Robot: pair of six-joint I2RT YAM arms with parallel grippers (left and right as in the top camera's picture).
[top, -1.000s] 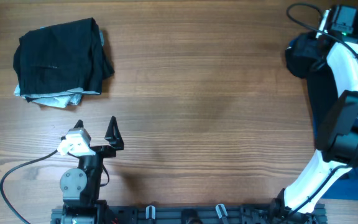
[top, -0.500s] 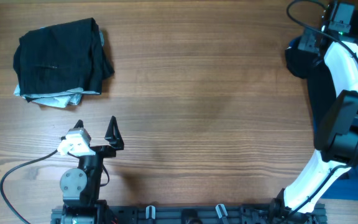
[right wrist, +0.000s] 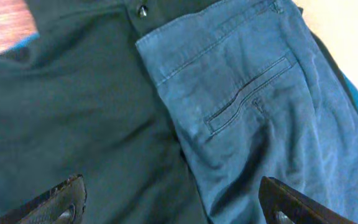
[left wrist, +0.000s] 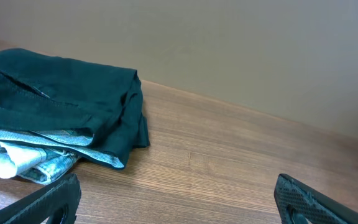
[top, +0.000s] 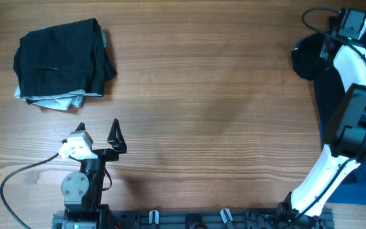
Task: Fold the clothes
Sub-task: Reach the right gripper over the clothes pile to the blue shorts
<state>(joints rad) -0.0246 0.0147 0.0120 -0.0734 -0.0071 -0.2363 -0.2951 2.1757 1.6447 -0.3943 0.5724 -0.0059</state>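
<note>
The denim shorts (right wrist: 260, 106), mid-blue with a welt pocket showing, lie unfolded in the right wrist view, from centre out to 3 o'clock. They overlap a dark garment (right wrist: 73, 124) that fills the 9 o'clock side. Overhead, this pile sits at the table's (top: 202, 95) 2 o'clock edge, mostly hidden by the right arm, and the denim cannot be made out there.

The right gripper (right wrist: 176, 202) hovers over the pile with its fingers spread wide and nothing between them. The left gripper (top: 97, 124) rests at 7 o'clock, also spread and empty. A folded black garment with pale trim (top: 62, 60) lies at 10 o'clock.

The step in hand is judged to be picking the shorts off the pile. It would go best with a descent onto the denim's free edge near the overlap, pinching the blue layer only. The shorts can then be drawn toward the bare centre of the table for folding. The main risk is catching the dark cloth beneath.

Against the overhead view a second ago, the right wrist has shifted slightly toward 3 o'clock. The left arm and the folded garment are unchanged.
</note>
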